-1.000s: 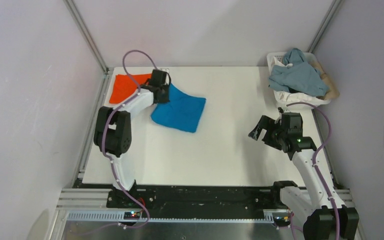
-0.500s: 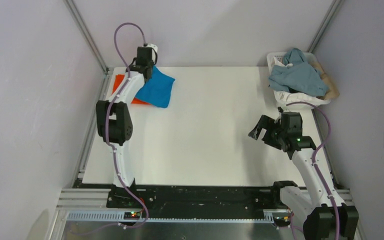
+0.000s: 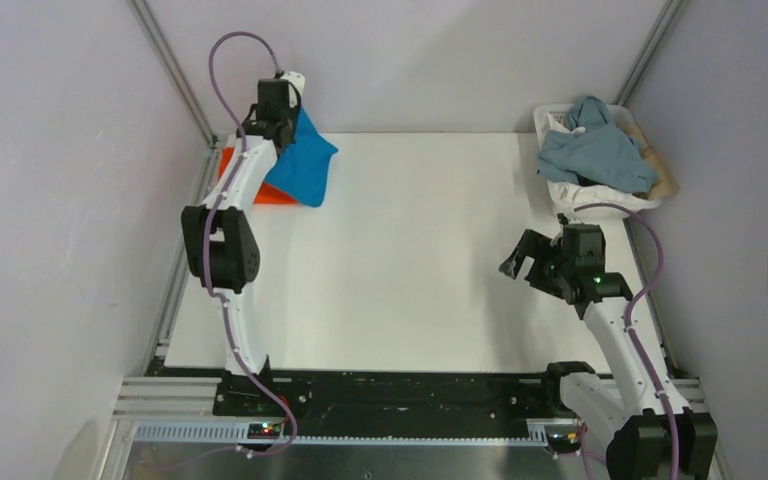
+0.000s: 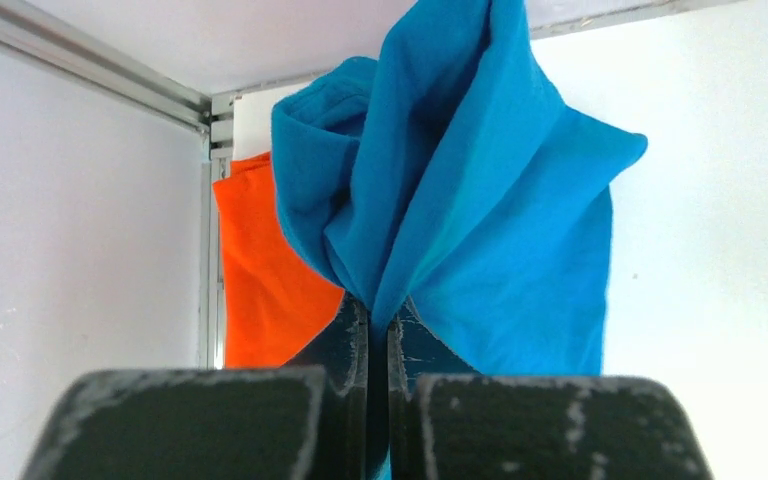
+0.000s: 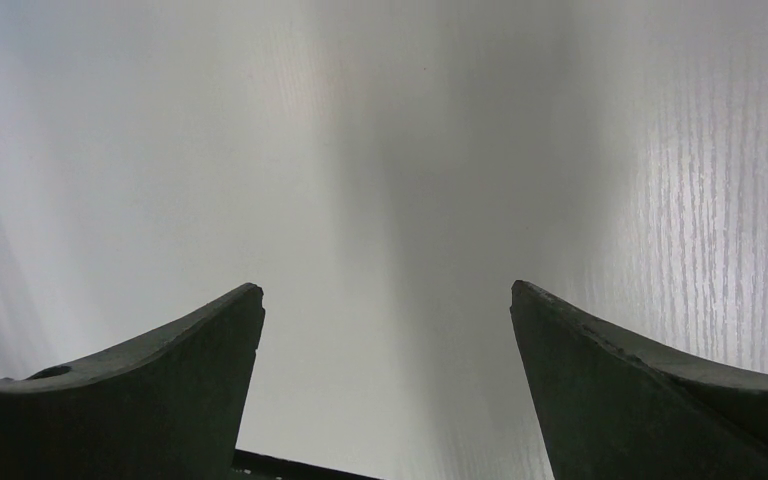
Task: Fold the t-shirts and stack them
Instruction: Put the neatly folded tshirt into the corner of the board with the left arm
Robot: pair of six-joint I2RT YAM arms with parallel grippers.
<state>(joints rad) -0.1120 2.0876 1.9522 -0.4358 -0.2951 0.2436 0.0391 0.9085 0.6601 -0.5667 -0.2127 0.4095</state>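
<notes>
White links (image 3: 244, 176), black joints (image 3: 222, 250), purple cables (image 3: 210, 75), seemingly scuffed claw fingers (image 4: 190, 420)

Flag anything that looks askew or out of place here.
The blue t-shirt hangs bunched and creased from the shut left gripper instead of lying as a flat fold. It sits partly over the orange t-shirt in the far left corner.

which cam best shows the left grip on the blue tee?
Left wrist: left gripper shut on a bunched fold of the blue tee. Top external shows the tee hanging, pinch unclear. Right wrist: only table.
</notes>
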